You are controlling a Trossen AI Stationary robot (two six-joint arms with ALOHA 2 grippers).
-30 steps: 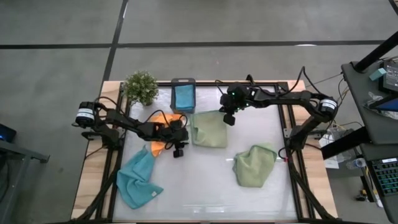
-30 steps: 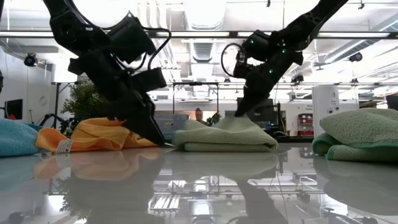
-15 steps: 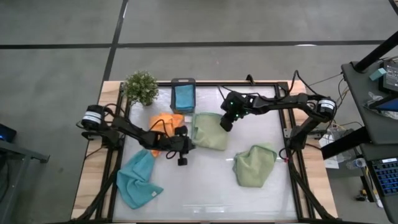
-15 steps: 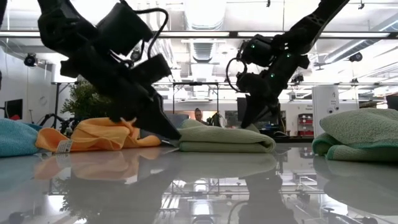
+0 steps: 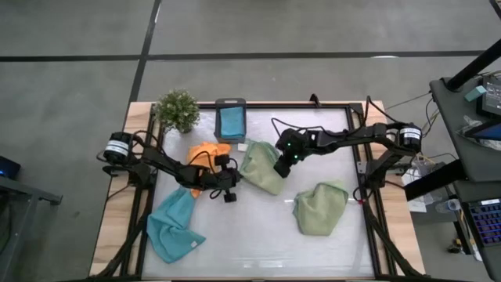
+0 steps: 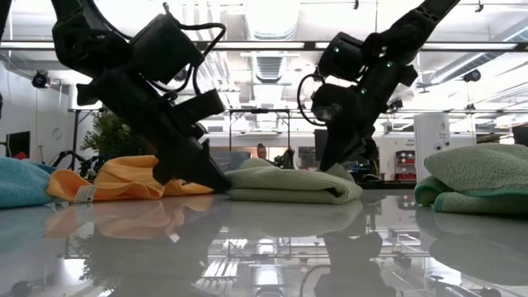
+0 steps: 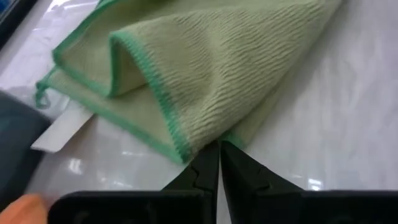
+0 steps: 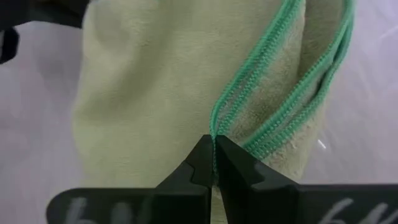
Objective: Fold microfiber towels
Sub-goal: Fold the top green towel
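The left gripper (image 7: 219, 148) has its fingers pressed together, pinching the near corner of the folded sage green towel (image 5: 261, 166), right at its green stitched hem. The right gripper (image 8: 214, 149) is likewise clamped tight, nipping the doubled green edge on the opposite side of that same towel. Both arms reach low across the white table (image 5: 250, 227) and meet at this towel, the left arm passing over the orange towel (image 5: 205, 153). Beside the green towel, a light blue towel (image 5: 171, 225) lies crumpled below the left arm, and a second sage green towel (image 5: 319, 207) sits bunched below the right arm. A white tag (image 6: 84, 194) shows on the orange towel; its print cannot be read.
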